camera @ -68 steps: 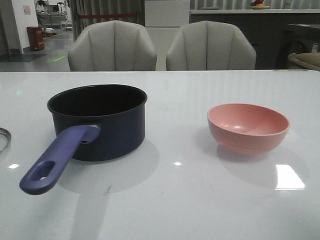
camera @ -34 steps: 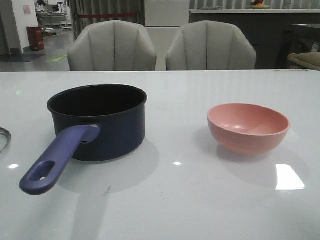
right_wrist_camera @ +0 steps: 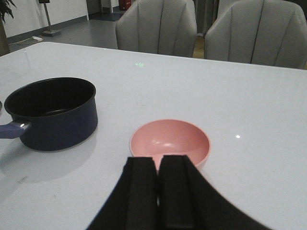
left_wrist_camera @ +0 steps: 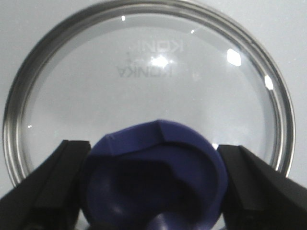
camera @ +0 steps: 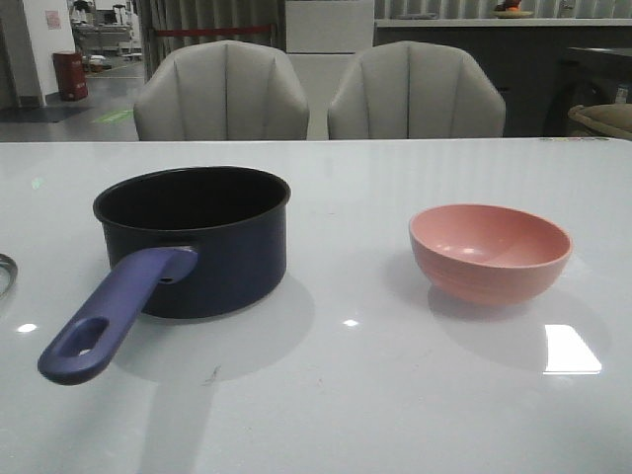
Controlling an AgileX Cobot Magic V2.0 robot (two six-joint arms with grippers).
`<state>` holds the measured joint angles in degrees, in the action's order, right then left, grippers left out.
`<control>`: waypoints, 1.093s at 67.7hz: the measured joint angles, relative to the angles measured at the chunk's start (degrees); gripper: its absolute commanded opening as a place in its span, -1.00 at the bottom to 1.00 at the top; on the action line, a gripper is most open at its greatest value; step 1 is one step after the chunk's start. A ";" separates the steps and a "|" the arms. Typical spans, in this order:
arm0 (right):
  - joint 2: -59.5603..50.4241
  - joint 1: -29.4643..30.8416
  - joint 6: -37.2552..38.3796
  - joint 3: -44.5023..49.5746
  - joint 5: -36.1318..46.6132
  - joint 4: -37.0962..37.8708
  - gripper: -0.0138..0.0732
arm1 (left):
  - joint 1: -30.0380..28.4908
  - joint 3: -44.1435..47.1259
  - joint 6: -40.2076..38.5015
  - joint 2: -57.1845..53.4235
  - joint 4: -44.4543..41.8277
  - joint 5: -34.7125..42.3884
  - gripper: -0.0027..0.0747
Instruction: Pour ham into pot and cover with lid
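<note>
Uncovered pot (camera: pixel 197 242), pink bowl (camera: pixel 491 252) apart, contents unclear

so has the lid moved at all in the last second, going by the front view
Yes, slightly. The lid rim sliver at the table's left edge has shrunk, sliding leftward out of frame, away from the pot, which has stayed put.

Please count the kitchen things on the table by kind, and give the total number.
Saucepan: 1
Pink bowl: 1
Glass lid: 1
Total: 3
</note>
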<state>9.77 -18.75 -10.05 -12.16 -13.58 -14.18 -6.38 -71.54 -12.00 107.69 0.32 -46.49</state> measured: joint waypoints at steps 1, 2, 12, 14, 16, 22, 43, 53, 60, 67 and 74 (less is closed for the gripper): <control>0.00 0.00 0.00 0.00 0.00 0.00 -0.34 | 0.00 0.00 0.00 0.00 0.00 0.00 -0.06; 0.00 0.00 0.00 0.00 0.00 0.00 -0.34 | -0.09 0.00 0.00 0.00 0.00 0.13 -0.10; 0.00 0.00 0.00 0.00 0.00 0.00 -0.34 | -0.09 -0.04 0.00 0.00 0.00 0.25 -0.22; 0.00 0.00 0.00 0.00 0.00 0.00 -0.34 | -0.09 -0.13 0.00 0.00 0.00 0.36 -0.22; 0.00 0.00 0.00 0.00 0.00 0.00 -0.34 | -0.09 -0.13 0.00 0.00 0.00 0.36 -0.22; 0.00 0.00 0.00 0.00 0.00 0.00 -0.34 | -0.09 -0.13 0.00 0.00 0.00 0.36 -0.22; 0.00 0.00 0.00 0.00 0.00 0.00 -0.34 | -0.09 -0.13 0.34 -0.60 0.00 1.29 -0.25; 0.00 0.00 0.00 0.00 0.00 0.00 -0.34 | -0.09 -0.13 1.65 -4.39 0.00 2.87 -0.26; 0.00 0.00 0.00 0.00 0.00 0.00 -0.34 | -0.09 -0.65 3.41 -7.61 0.00 2.97 -0.26; 0.00 0.00 0.00 0.00 0.00 0.00 -0.34 | 1.46 -2.65 5.72 -10.53 -0.32 2.41 -0.26; 0.00 0.00 0.00 0.00 0.00 0.00 -0.34 | 4.95 -5.64 7.83 -12.08 -0.32 0.99 -0.26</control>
<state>9.77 -18.75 -10.05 -12.16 -13.58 -14.18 -1.43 -77.18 -4.16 95.61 0.00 -45.51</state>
